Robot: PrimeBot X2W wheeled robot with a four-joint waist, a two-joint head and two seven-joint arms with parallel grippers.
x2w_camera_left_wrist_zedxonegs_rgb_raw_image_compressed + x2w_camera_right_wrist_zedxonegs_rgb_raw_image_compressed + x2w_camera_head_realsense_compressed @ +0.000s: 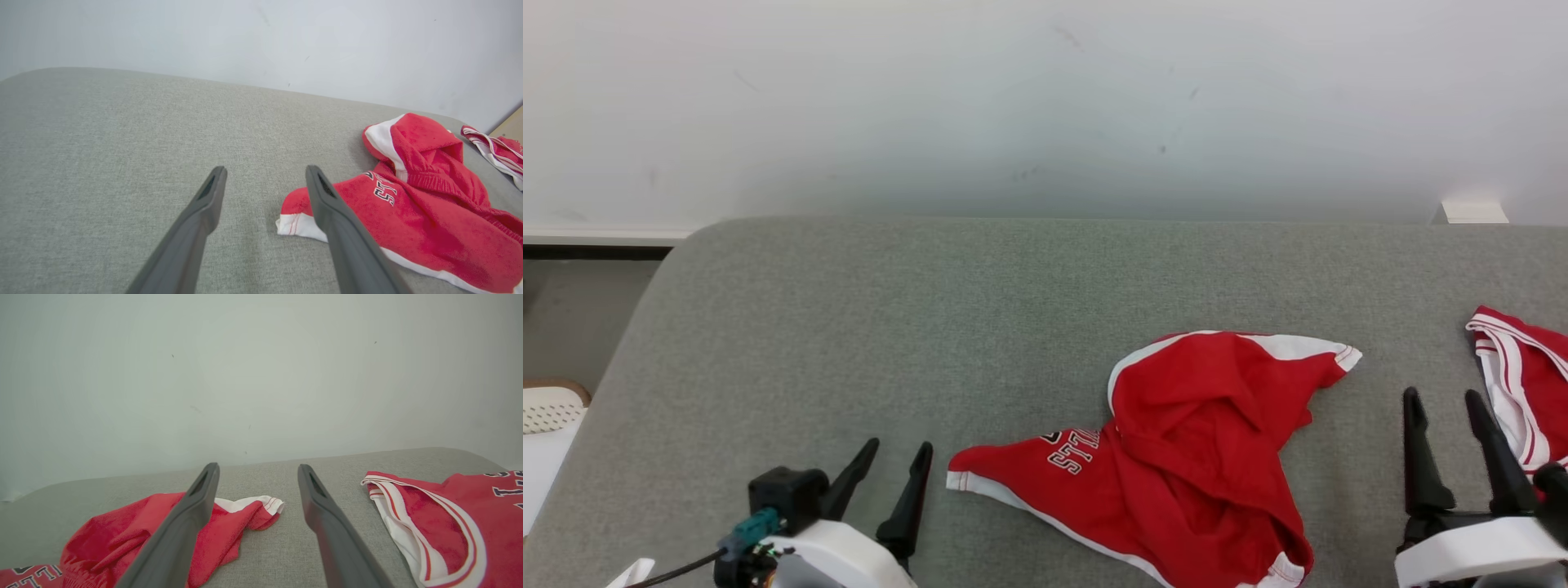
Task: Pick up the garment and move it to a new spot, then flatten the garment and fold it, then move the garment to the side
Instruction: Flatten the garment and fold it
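Our left jaws stand open and empty above the grey padded surface (849, 327), tips just left of the crumpled red shorts (1201, 441). Our right jaws are open and empty too, between the shorts and a red jersey (1523, 384) at the far right. The shorts lie bunched near the front edge

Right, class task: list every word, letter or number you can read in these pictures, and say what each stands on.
"ST": outlined letters on the crumpled red garment; the rest of the word is lost in a fold.
Dark letters on the second red garment: cut off at the picture's edge, unreadable.
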